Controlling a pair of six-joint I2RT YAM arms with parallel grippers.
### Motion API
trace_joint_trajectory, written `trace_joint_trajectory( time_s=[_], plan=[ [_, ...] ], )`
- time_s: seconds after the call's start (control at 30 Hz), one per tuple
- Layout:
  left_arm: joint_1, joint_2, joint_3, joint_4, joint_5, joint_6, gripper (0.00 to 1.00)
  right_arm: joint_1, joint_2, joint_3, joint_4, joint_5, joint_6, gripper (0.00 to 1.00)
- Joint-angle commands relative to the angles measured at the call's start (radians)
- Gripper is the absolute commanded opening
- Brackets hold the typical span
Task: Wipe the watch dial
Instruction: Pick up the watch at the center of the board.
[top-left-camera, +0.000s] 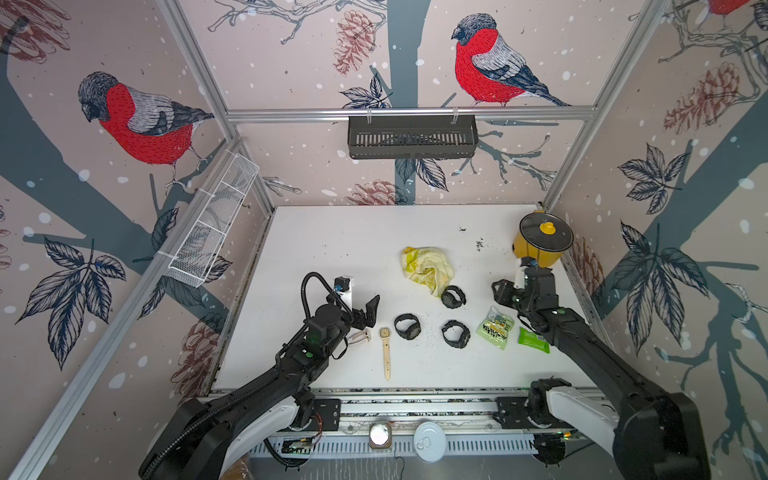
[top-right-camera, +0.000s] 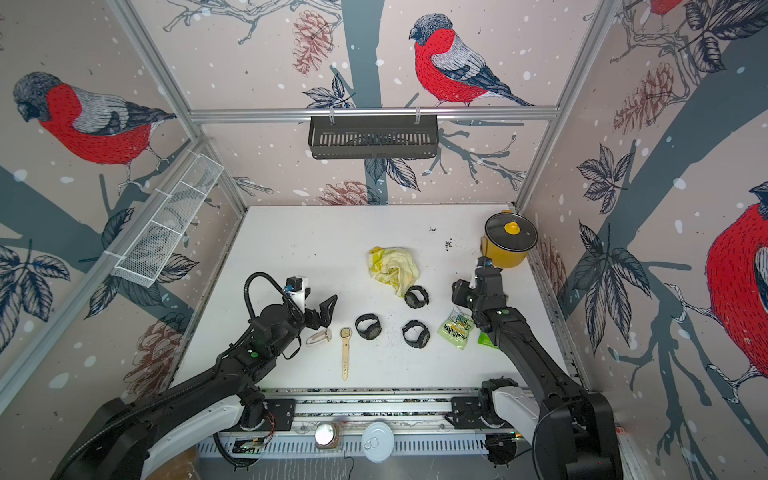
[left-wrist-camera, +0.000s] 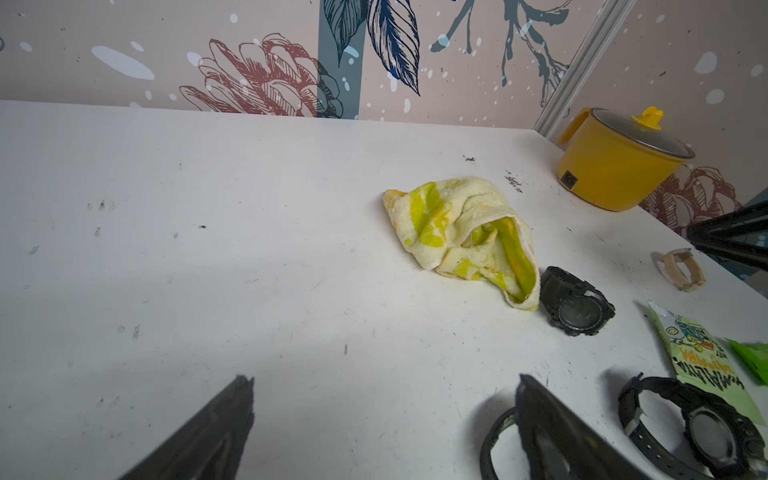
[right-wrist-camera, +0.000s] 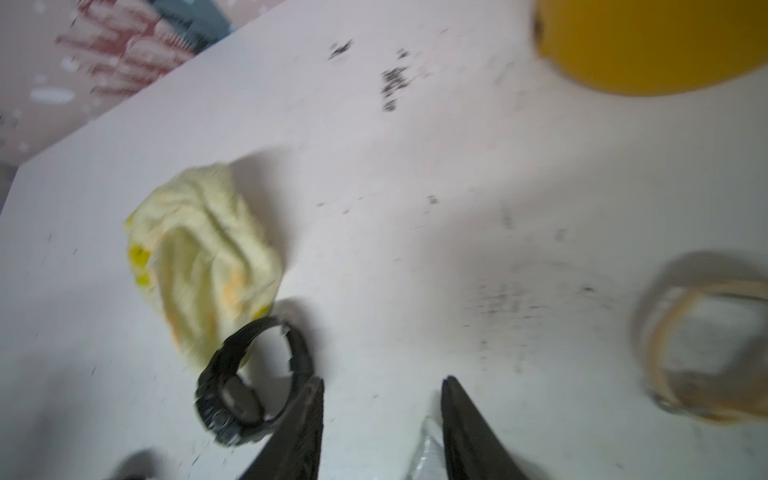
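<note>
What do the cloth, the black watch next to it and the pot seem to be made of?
Cloth: soft terry cotton, it seems, matte; looped pile and loose folds show.
Black watch: probably matte plastic or rubber, with a chunky moulded case and strap.
Pot: smooth yellow body, plastic or painted metal, I cannot tell; its lid looks like dark glass with a sheen.

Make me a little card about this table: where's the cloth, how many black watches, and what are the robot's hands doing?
cloth: yellow cloth crumpled on the white table, nobody holding it
black watches: three; far watch touches the cloth, centre watch and packet-side watch lie apart
left gripper: open, empty
right gripper: open, empty
pot: yellow pot in the far corner, lid on
</note>
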Motion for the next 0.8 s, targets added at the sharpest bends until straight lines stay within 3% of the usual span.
trace_joint_trajectory(
  time_s=[0.0,0.27,0.47,0.67,0.77],
  plan=[
    [0.001,-0.001,-0.013,0.097,0.069,0.019,0.97,0.109,0.103,0.076,0.001,-0.086,-0.155,0.48],
    [0.000,-0.030,-0.043,0.150,0.153,0.059,0.97,0.267,0.363,0.195,-0.028,-0.083,-0.382,0.53],
    [0.001,-0.045,-0.055,0.157,0.146,0.067,0.97,0.291,0.463,0.257,-0.033,-0.118,-0.335,0.53],
    [0.000,-0.016,-0.046,0.162,0.161,0.067,0.96,0.278,0.453,0.297,-0.022,-0.239,-0.272,0.54],
    [0.000,-0.006,-0.045,0.163,0.164,0.067,0.96,0.234,0.418,0.300,-0.006,-0.233,-0.238,0.56]
  ],
)
